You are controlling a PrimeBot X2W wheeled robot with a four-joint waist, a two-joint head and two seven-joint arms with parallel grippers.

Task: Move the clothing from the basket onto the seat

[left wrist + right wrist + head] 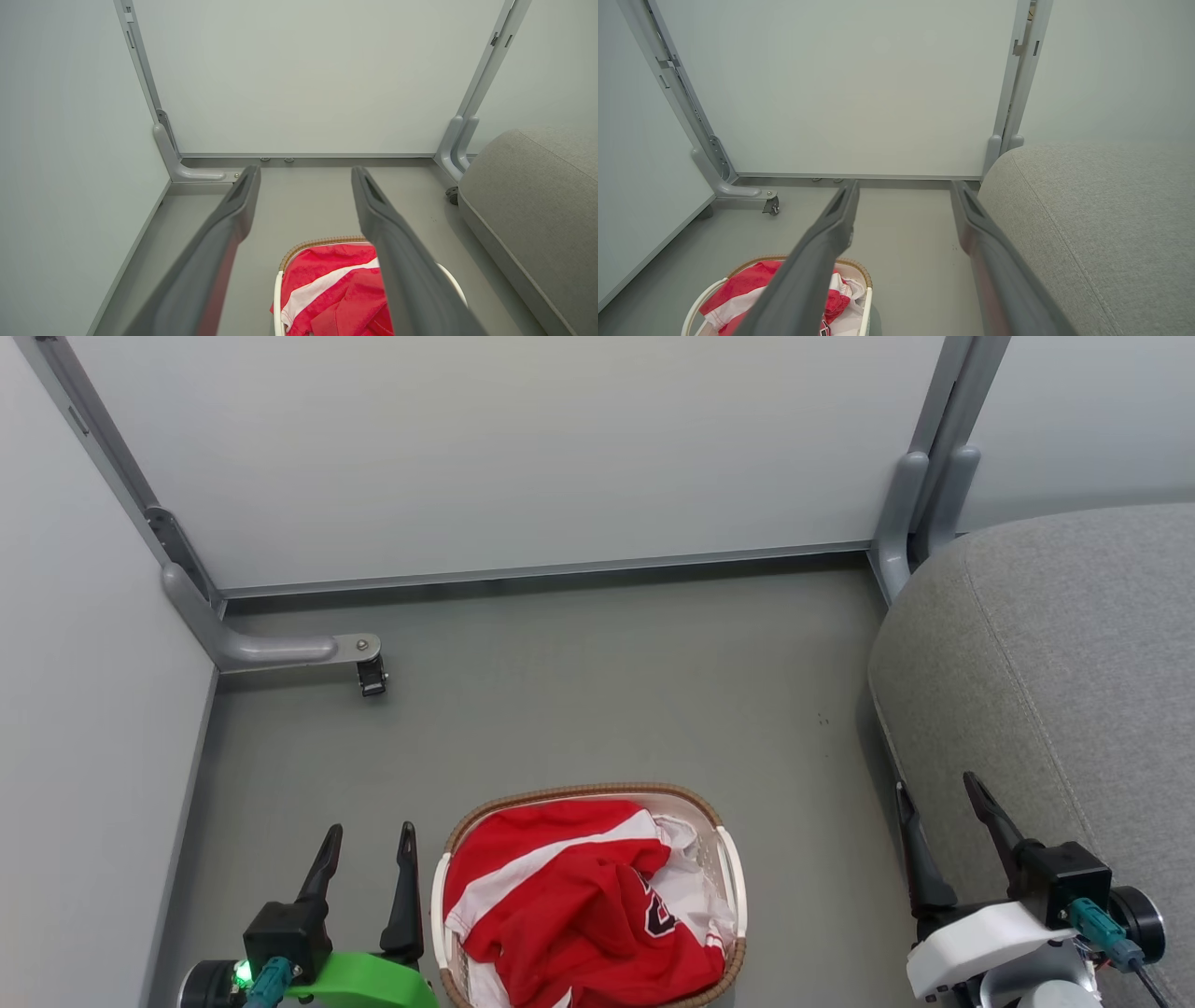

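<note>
1. The clothing (560, 896) is red fabric with broad white stripes and white lining, crumpled into a heap. Part of a black, white-edged numeral shows on a fold toward its right side.
2. It lies inside the basket (579, 791), an oval white perforated one with a brown woven rim. The basket stands on the grey floor (607, 691) at the near middle of the scene.
3. The seat (1074, 663) is a large rounded grey fabric cushion with stitched seams. It is on the right, with a strip of bare floor between it and the basket.
4. We count one basket with two white side handles, one seat, one heap of clothing and two grippers. We cannot tell how many garments make up the heap.
5. The left gripper (371, 828), on a green mount, sits at the near left just beside the basket's left handle. Its fingers point toward the far wall, spread wide with nothing between them.
6. The right gripper (935, 784), on a white mount, sits at the near right by the seat's near-left edge. Its fingers are also spread wide and hold nothing, and we cannot tell whether it touches the fabric.
7. White partition panels (513, 448) in grey frames close off the far side and the left. One frame foot with a caster (372, 677) stands at the far left.
</note>
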